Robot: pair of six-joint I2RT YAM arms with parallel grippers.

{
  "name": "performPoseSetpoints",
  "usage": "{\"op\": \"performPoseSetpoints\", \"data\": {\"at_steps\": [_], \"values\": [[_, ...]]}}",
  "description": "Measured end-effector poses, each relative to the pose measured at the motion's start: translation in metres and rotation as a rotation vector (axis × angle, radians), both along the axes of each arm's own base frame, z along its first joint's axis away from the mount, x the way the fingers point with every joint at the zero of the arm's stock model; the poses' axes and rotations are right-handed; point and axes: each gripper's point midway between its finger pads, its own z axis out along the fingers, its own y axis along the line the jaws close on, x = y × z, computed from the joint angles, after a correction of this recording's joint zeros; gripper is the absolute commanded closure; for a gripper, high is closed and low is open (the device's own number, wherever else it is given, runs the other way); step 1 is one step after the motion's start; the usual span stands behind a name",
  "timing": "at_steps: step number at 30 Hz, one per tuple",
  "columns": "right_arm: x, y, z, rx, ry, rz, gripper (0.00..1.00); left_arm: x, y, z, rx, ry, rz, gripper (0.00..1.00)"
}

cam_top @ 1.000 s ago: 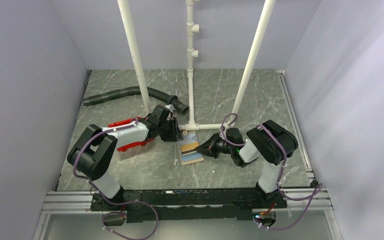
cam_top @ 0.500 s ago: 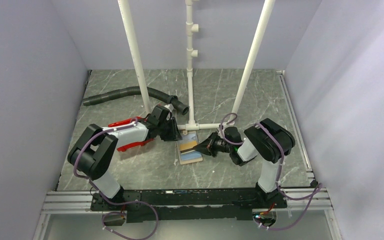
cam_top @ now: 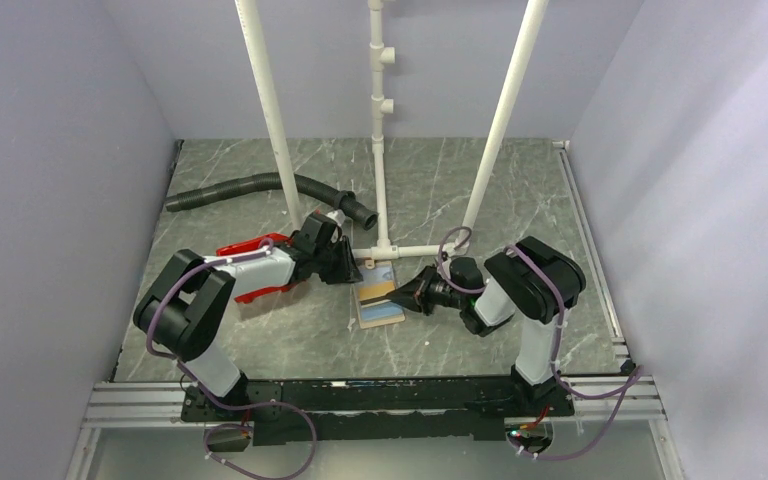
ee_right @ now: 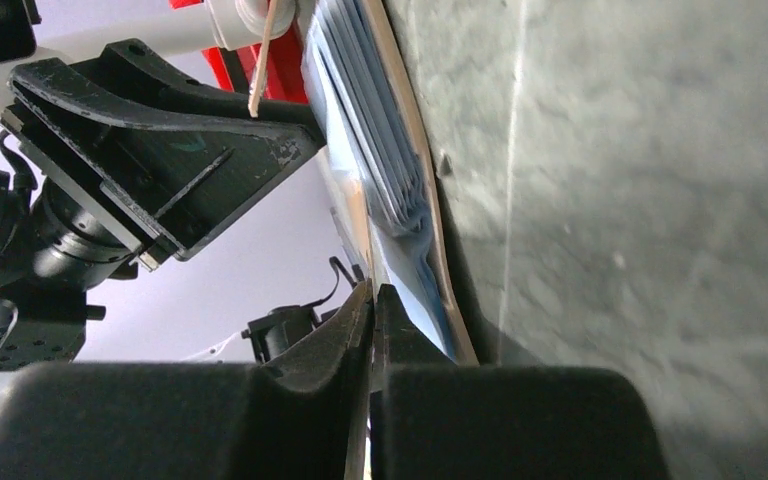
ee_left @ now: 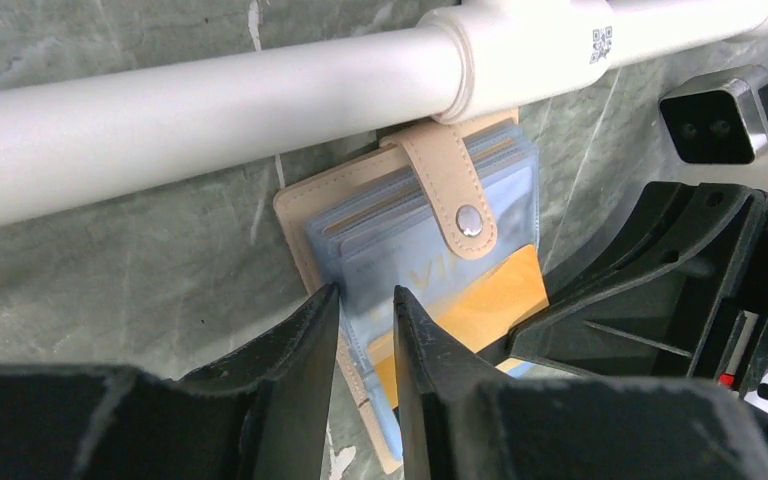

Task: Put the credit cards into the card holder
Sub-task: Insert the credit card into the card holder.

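- The card holder [cam_top: 382, 312] lies open on the marble table [cam_top: 290, 330] at the middle of the top view. Its upper edge touches the white pipe [ee_left: 210, 100], and its place matches the earlier frames.
- Its snap tab [ee_left: 455, 190] sticks up above the pale blue sleeves.
- The right gripper [cam_top: 401, 292] has crept slightly left since a second ago and now sits at the holder's right edge. Its elbow has shifted the same way.
- In the right wrist view its fingers [ee_right: 310, 360] are pressed together on a thin tan edge, seemingly a credit card [ee_left: 480, 300] seen edge-on. In the left wrist view the orange card lies partly under a sleeve.
- The left gripper [ee_left: 365, 295] has barely moved. Its fingers stand narrowly apart with a sleeve edge between them, and I cannot tell whether they grip it.
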Motion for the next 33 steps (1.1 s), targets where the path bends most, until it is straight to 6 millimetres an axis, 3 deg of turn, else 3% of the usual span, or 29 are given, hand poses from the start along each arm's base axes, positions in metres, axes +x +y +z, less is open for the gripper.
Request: {"op": "performPoseSetpoints", "data": {"at_steps": [9,16,24,33], "values": [[-0.005,-0.007,0.004,0.04,-0.006,-0.029,0.98,-0.014,0.002,-0.005,-0.002,0.029,-0.018,0.67],[-0.017,-0.014,0.003,0.036,-0.008,-0.028,1.0,-0.016,0.002,-0.002,-0.008,0.032,-0.022,0.67],[-0.015,-0.011,0.004,0.052,-0.017,-0.046,1.0,-0.017,0.001,0.0,-0.016,0.033,-0.026,0.66],[-0.023,-0.015,0.005,0.045,0.01,-0.059,1.0,-0.017,0.001,0.005,-0.019,0.029,-0.028,0.51]]}}
